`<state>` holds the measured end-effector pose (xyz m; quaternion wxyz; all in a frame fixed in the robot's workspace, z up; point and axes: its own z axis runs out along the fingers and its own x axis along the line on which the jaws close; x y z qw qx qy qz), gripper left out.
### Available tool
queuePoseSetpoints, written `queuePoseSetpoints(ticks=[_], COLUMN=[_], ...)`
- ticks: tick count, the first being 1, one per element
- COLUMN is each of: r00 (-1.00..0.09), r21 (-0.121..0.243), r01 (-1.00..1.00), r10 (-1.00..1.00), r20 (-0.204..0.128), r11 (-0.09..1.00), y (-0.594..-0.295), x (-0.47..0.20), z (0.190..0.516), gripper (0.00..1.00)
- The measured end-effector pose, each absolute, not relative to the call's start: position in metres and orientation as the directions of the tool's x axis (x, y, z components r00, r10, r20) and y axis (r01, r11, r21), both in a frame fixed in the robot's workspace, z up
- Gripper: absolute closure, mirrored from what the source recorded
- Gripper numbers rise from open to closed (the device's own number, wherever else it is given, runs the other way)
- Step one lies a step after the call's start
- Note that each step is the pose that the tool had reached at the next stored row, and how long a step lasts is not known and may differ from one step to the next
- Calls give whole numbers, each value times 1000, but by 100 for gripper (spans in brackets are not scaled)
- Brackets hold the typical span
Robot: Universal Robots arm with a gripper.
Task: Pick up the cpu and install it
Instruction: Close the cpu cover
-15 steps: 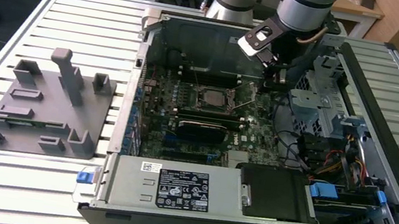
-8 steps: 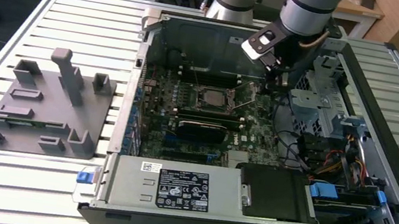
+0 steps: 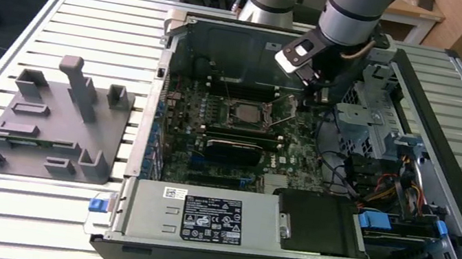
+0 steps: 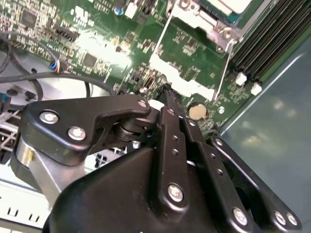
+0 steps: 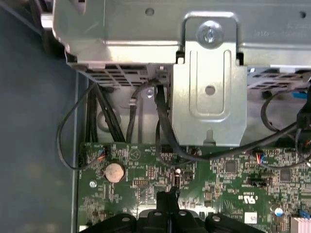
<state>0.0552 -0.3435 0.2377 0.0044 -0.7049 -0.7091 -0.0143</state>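
In the exterior view the cpu (image 3: 244,112), a small square with a silvery top, lies in the black-framed socket in the middle of the green motherboard (image 3: 212,126). The second wrist view shows a corner of the cpu (image 4: 228,5) past the socket's metal load plate (image 4: 187,80), which is swung open. My gripper (image 3: 313,99) is low inside the computer case, to the exterior view's right of the socket. In both wrist views its black fingers are pressed together with nothing visible between them. The gripper (image 4: 165,91) tips sit at the edge of the open load plate, just above the board (image 5: 169,195).
A grey plastic holder tray (image 3: 51,122) stands on the slatted table outside the case. Near the gripper are a coin battery (image 5: 114,171), black cables (image 5: 160,121), a metal drive bracket (image 5: 209,87) and memory slots (image 4: 272,39). The power supply (image 3: 198,216) lies along the case's near side in the exterior view.
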Motion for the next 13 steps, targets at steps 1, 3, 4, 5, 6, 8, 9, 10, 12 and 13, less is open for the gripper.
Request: queuePoseSetpoints(ticks=[1,3,4,5,6,8,9,10,12,13], r00=[-6,-6,-7,-7,-7,-7,-8,-8,-8,-8], r21=[14,14,14,14,14,14,14,14,14,14], r01=[1000,1000,1000,1000,1000,1000,1000,1000,1000,1000], r10=[1000,1000,1000,1000,1000,1000,1000,1000,1000,1000], r20=[27,27,27,27,27,27,27,27,27,27], r11=[6,6,6,7,7,7,7,7,8,8], y=[-343,-343,-343,-343,-343,-343,-343,-343,-343,-343], x=[53,50,49,48,47,44,43,41,39,38], z=[237,236,236,236,235,235,235,235,234,234], gripper=[89,89,89,89,89,89,89,89,89,89])
